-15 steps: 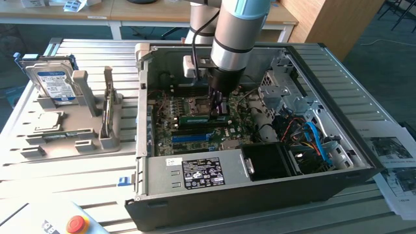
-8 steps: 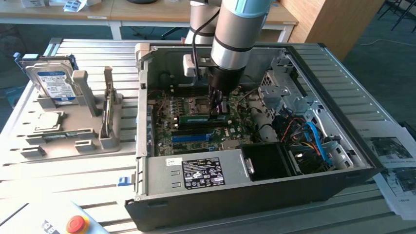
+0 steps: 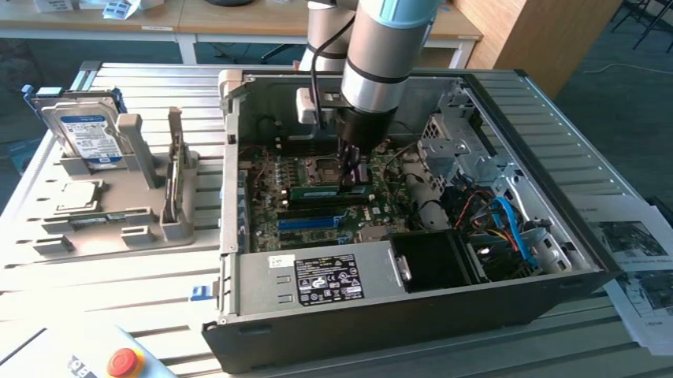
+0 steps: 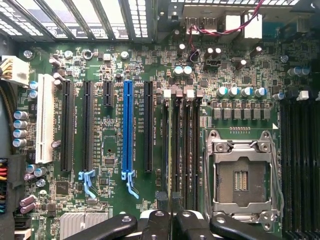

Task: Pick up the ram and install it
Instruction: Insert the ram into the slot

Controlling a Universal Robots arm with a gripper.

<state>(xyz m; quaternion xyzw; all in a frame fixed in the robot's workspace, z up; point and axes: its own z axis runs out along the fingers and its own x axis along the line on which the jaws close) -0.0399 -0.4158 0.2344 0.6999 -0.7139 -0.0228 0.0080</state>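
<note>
The gripper, fingers almost together, pinches the ram low between the case walls. The wrist view shows black slots just beneath.

Single arm stands near vertical over the open computer case, wrist pointing straight down. End effector sits low inside the case, near its middle. Fingers drawn close together, only a narrow gap between.
</note>
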